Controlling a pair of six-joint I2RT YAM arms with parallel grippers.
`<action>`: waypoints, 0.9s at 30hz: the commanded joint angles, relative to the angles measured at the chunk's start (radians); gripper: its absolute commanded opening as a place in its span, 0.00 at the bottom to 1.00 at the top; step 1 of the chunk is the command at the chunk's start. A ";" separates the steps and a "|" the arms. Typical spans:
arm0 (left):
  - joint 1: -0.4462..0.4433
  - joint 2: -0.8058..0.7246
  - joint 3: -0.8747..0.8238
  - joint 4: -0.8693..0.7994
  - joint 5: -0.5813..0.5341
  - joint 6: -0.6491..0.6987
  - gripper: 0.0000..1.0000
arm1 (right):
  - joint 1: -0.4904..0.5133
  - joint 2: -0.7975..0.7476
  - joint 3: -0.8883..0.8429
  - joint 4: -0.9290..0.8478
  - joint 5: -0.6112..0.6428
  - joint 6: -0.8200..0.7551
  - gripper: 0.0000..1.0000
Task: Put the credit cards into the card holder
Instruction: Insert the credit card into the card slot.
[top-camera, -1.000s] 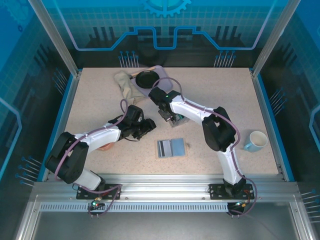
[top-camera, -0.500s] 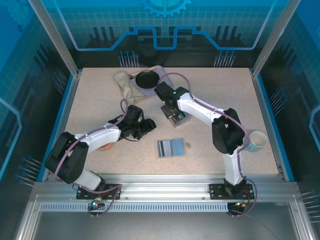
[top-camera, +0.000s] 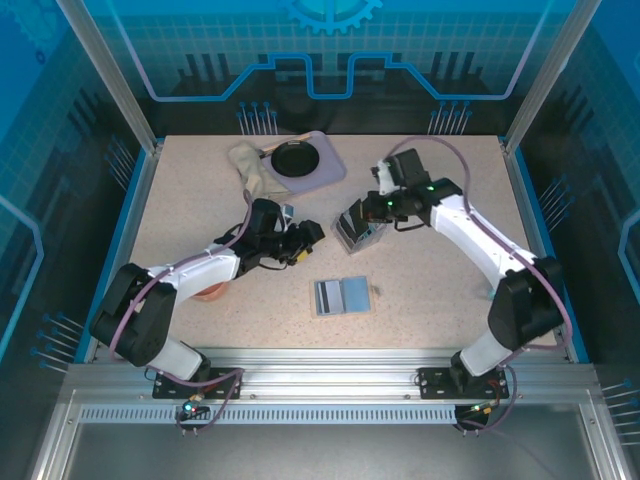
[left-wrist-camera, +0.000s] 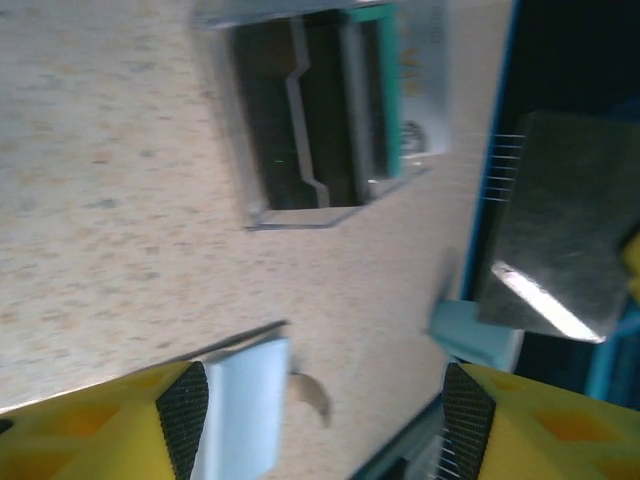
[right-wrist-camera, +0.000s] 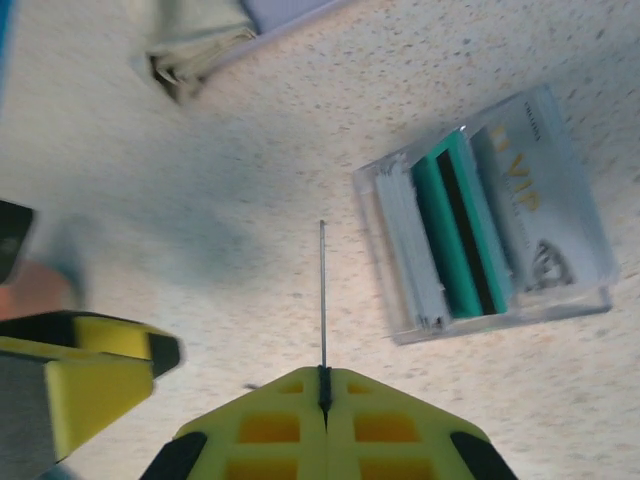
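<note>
Shifted rightward since 1 second ago, the right gripper is clamped on 1 credit card, seen edge-on; the left gripper stands open. The card holder lies open toward the table's near edge. We judge the thinly pinched card may twist loose.

Speckled table from above. The left arm extends from the near left corner, with the left gripper toward mid-table. The right arm arches from the near right corner and doubles back, with the right gripper beside a clear tray of upright credit cards. The card holder lies open and flat (grey panels up), apart from both grippers. At the far edge, a beige cloth lies just beside a lavender plate bearing a black dish.
</note>
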 joint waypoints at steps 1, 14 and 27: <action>0.008 0.022 0.033 0.187 0.134 -0.084 0.67 | -0.048 -0.065 -0.097 0.186 -0.288 0.176 0.00; 0.008 0.090 0.072 0.409 0.217 -0.211 0.48 | -0.094 -0.115 -0.233 0.411 -0.493 0.359 0.00; 0.007 0.064 0.057 0.407 0.208 -0.205 0.07 | -0.093 -0.100 -0.270 0.372 -0.445 0.346 0.00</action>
